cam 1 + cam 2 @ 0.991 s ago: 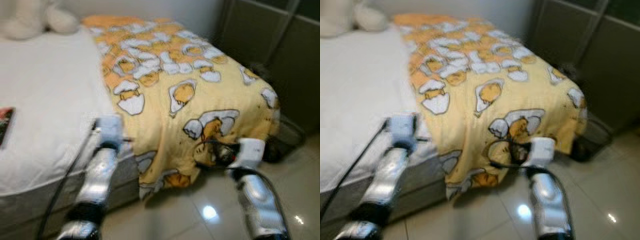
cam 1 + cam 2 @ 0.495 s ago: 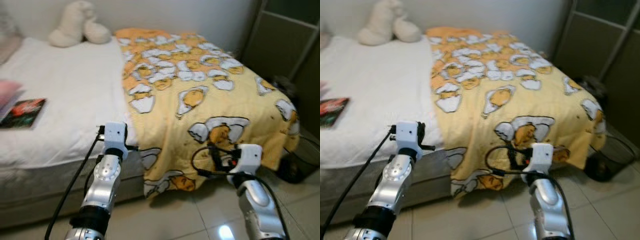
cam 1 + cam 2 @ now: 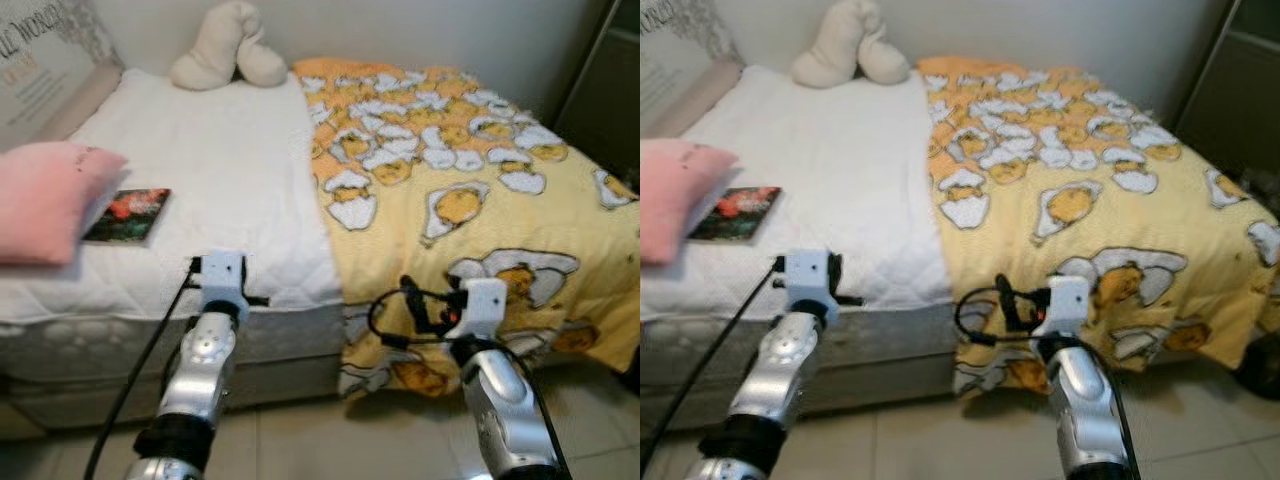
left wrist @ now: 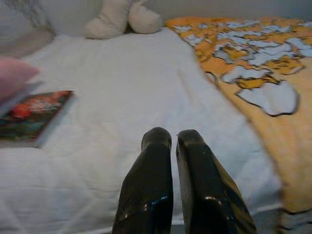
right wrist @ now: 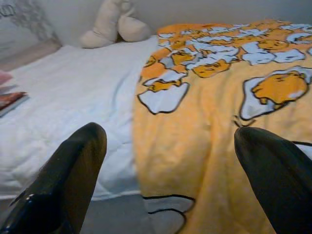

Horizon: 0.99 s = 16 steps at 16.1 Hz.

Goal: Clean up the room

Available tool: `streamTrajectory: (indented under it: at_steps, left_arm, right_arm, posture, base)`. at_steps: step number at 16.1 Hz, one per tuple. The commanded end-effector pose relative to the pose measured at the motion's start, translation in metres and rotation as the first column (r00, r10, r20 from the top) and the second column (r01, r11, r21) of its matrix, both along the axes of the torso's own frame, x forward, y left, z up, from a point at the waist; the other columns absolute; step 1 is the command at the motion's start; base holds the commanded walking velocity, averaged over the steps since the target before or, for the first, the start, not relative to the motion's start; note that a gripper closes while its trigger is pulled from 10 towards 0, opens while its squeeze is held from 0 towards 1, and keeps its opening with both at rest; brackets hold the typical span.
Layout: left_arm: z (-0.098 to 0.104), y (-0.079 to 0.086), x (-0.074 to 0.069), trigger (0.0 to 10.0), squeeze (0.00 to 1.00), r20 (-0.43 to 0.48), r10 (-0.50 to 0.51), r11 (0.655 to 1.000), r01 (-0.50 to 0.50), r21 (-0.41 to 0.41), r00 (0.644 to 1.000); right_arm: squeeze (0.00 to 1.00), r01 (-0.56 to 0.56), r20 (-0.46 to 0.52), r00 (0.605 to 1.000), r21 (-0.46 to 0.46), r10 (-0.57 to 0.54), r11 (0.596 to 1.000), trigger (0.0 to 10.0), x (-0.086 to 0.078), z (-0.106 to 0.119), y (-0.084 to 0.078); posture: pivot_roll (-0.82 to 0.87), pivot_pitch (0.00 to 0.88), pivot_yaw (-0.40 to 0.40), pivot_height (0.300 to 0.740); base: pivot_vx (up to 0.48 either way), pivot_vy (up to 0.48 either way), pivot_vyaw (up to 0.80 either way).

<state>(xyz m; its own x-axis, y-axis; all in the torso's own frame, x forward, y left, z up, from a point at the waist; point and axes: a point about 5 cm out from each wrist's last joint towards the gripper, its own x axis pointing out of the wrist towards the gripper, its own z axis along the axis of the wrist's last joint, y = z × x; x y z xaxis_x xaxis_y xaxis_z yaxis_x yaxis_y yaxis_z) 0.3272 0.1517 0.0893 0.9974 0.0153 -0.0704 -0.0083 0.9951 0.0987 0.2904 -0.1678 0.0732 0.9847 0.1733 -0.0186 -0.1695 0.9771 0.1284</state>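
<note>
A bed with a white mattress cover [image 3: 200,180] stands before me. A yellow blanket [image 3: 470,170] with egg cartoons covers its right part and hangs over the front edge. On the left lie a pink pillow [image 3: 45,200] and a book [image 3: 128,215] with a dark, red-patterned cover. A cream plush toy [image 3: 228,48] rests at the far side. My left gripper [image 4: 171,141] is shut, held over the bed's front edge with the book [image 4: 29,117] off to one side. My right gripper [image 5: 170,141] is open wide, facing the blanket's [image 5: 219,112] front edge.
A headboard panel with lettering [image 3: 45,60] leans at the bed's far left. Tiled floor [image 3: 330,440] runs along the front of the bed. A dark wardrobe or door [image 3: 600,90] stands at the right.
The whole view has swung left: the pillow, book and headboard have come into sight and the wardrobe has slid to the right edge. Both arms keep their pose before me.
</note>
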Motion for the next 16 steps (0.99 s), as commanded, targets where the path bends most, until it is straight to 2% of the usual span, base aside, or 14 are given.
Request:
streamTrajectory:
  at_steps: [1, 4, 7, 11, 13, 16]
  left_arm:
    - [0.001, -0.004, -0.001, 10.0, 0.00, 0.001, -0.004, 1.000, 0.004, 0.015, 1.000]
    - [0.002, -0.005, -0.003, 10.0, 0.00, 0.018, 0.009, 0.999, -0.009, 0.033, 1.000]
    - [-0.003, -0.005, -0.010, 10.0, 0.00, -0.002, 0.020, 0.999, -0.020, 0.037, 1.000]
    - [-0.002, 0.005, -0.007, 10.0, 0.00, 0.003, 0.064, 0.998, -0.064, 0.021, 0.998]
    - [0.003, 0.000, -0.006, 10.0, 0.00, 0.032, 0.040, 0.999, -0.040, -0.026, 0.999]
    - [0.003, -0.004, -0.004, 10.0, 0.00, 0.026, 0.053, 0.999, -0.053, 0.002, 0.998]
  right_arm:
    - [0.00, 0.016, 0.008, 1.000, -0.015, -0.016, 1.000, 10.0, -0.002, 0.000, -0.007]
    - [0.00, 0.002, -0.004, 1.000, -0.008, -0.002, 1.000, 10.0, -0.003, -0.003, -0.005]
    - [0.00, -0.021, -0.012, 1.000, -0.007, 0.021, 1.000, 10.0, -0.002, -0.005, -0.002]
    - [0.00, -0.062, -0.019, 0.998, -0.025, 0.061, 0.998, 10.0, -0.002, -0.007, -0.001]
    - [0.00, -0.077, -0.020, 0.997, -0.033, 0.076, 0.996, 10.0, 0.000, -0.007, -0.004]
    - [0.00, -0.109, -0.014, 0.994, -0.035, 0.108, 0.993, 10.0, 0.005, -0.005, 0.001]
  posture:
    - [0.04, 0.000, 0.028, 0.740]
    - [0.05, 0.000, 0.023, 0.740]
    - [0.09, 0.000, 0.013, 0.740]
    - [0.11, 0.000, -0.012, 0.740]
    - [0.12, 0.000, -0.028, 0.740]
    - [0.12, 0.000, -0.036, 0.740]
  base:
    - [0.000, -0.480, 0.43]
    - [0.000, -0.480, 0.42]
    - [0.000, -0.480, 0.41]
    - [0.000, 0.000, 0.20]
    - [0.000, 0.000, 0.20]
    - [0.435, 0.160, 0.00]
